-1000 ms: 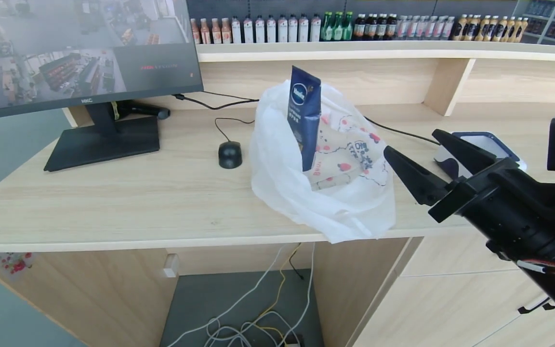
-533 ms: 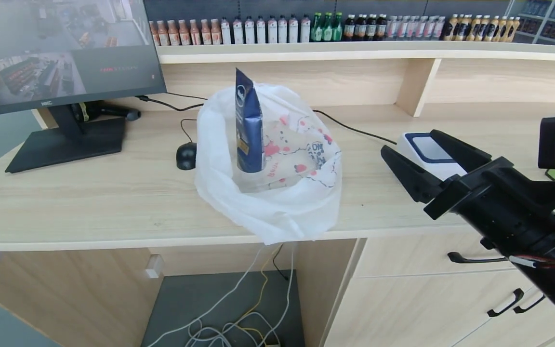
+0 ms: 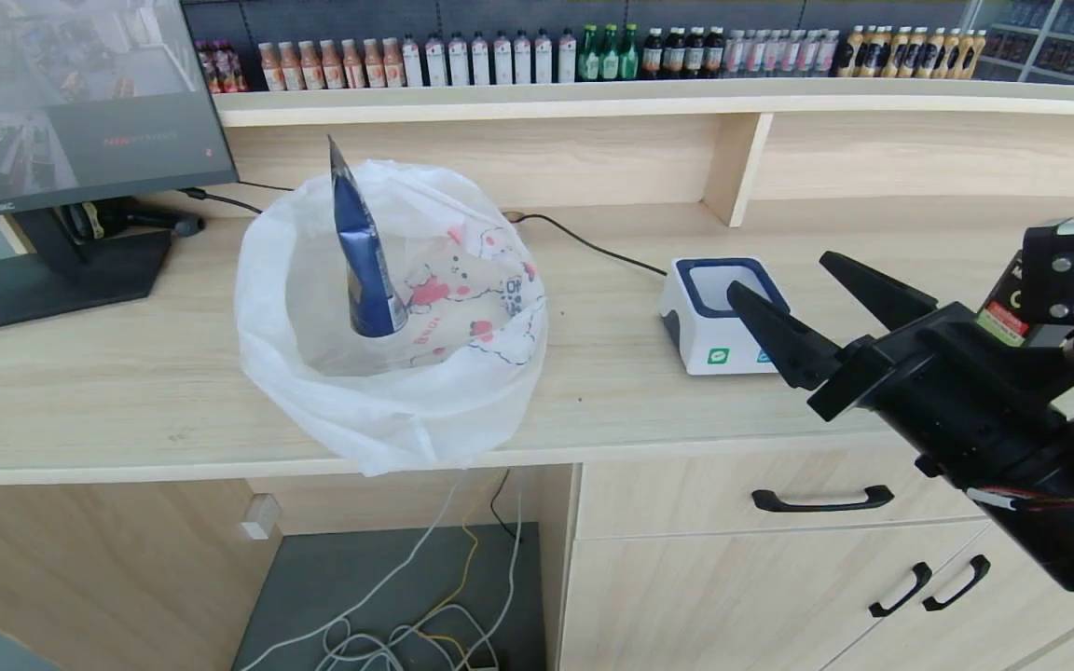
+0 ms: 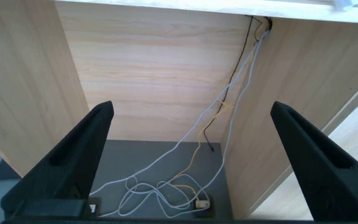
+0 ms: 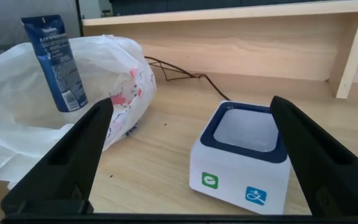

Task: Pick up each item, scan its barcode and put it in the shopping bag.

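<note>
- Shopping bag (image 3: pixel 281 373) is stood open on the worktop (image 3: pixel 80 373), near the front edge; a blue tube (image 3: pixel 364 270) is stood inside it.
- Scanner (image 3: pixel 719 326) is set beside the bag, apart from it.
- Right pincer (image 3: pixel 779 273) is held spread and empty, just before the scanner.
- Left pincer (image 4: pixel 191 107) is spread and empty, pointed at cables (image 4: pixel 185 186) under the worktop.
</note>
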